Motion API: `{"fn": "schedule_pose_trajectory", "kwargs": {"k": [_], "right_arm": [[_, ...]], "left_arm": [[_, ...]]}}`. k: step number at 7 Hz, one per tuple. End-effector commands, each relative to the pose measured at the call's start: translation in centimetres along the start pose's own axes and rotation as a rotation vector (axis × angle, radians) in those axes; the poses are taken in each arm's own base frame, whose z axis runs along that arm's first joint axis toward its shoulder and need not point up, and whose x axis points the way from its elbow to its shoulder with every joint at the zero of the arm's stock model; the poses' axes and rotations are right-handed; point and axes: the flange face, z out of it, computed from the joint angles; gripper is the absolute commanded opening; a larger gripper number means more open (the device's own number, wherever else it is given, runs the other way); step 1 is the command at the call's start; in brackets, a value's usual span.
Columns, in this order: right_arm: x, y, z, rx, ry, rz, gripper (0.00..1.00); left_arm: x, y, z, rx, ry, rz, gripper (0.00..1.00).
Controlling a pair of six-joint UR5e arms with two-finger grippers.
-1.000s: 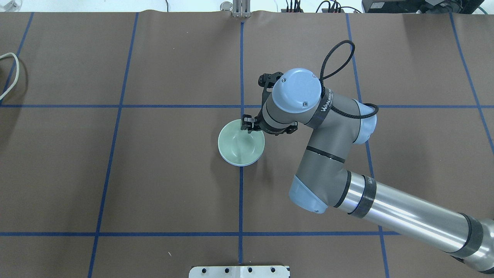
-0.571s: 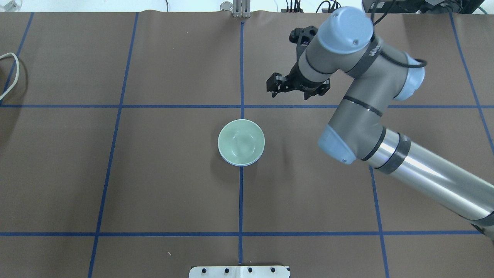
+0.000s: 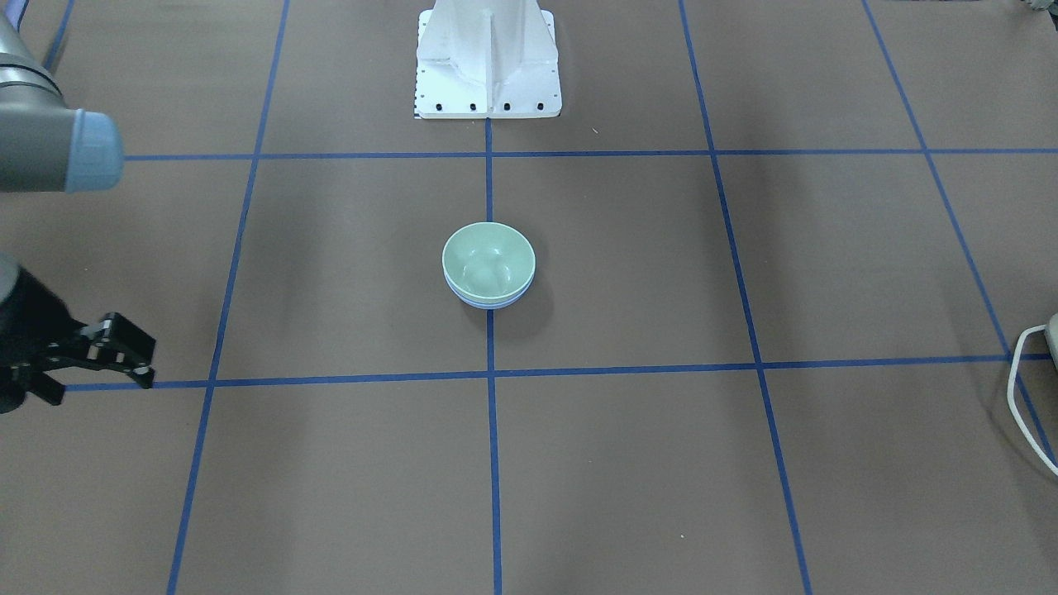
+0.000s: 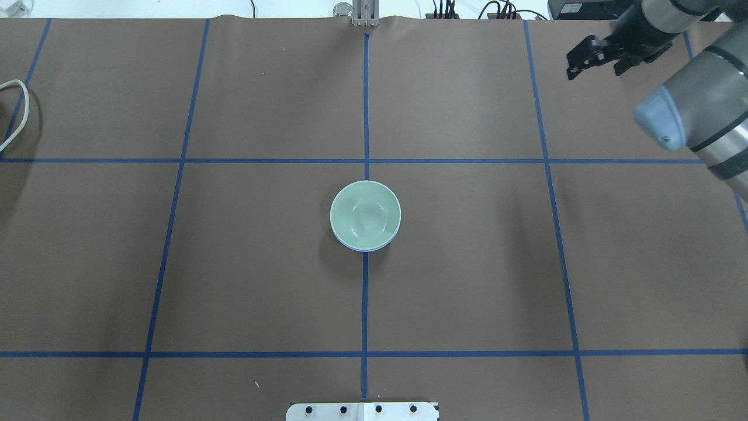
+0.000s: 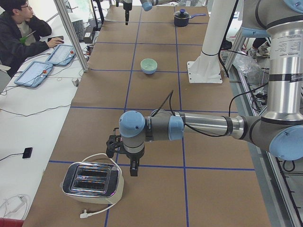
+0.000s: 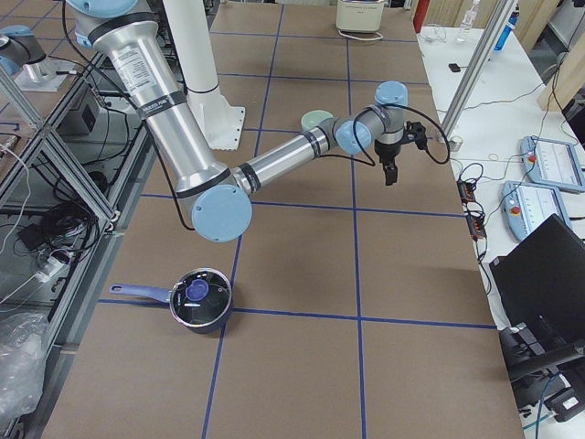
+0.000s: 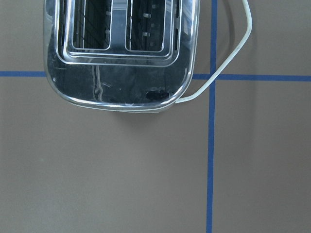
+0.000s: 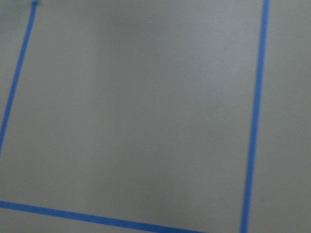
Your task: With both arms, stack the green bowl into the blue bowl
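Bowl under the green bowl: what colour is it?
Pale periwinkle blue; the lower bowl shows best in the front-facing view.

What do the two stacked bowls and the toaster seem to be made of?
The green bowl looks like smooth glossy plastic, or perhaps glazed ceramic: soft highlights show inside it. The blue bowl beneath shows only a rim with the same sheen, so probably the same material. The toaster's top looks like polished metal: it mirrors its surroundings; its cream sides look like plastic.
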Motion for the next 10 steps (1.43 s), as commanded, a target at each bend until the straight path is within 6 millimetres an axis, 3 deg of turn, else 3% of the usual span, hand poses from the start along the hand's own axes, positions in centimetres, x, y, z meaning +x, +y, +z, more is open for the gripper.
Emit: {"fn": "schedule_pose_trajectory", "kwargs": {"k": [1,3,4,5,7,10], "right_arm": [[14.6,5.0,-1.7,-0.038,0.053,-0.047,1.0],[24.5,12.1,-2.2,-0.079,0.09,0.058,1.0],[27.6,16.0,-1.7,-0.108,0.101,0.07,1.0],[29.1,17.9,-2.9,-0.104,0.105,0.047,1.0],[27.8,18.8,-4.9,-0.116,0.07,0.06,1.0],[27.7,19.5,-5.0,-0.147,0.057,0.025,1.0]], "left_arm": [[0.9,-0.6,-0.4,0.047,0.044,0.045,0.98],[0.1,1.0,0.6,0.073,0.041,0.071,0.98],[-0.2,1.1,0.9,0.076,0.039,0.072,0.98],[-0.3,1.2,1.0,0.072,0.041,0.068,0.98],[-0.3,1.2,1.0,0.072,0.041,0.067,0.98],[-0.3,1.2,1.0,0.072,0.041,0.067,0.98]]}}
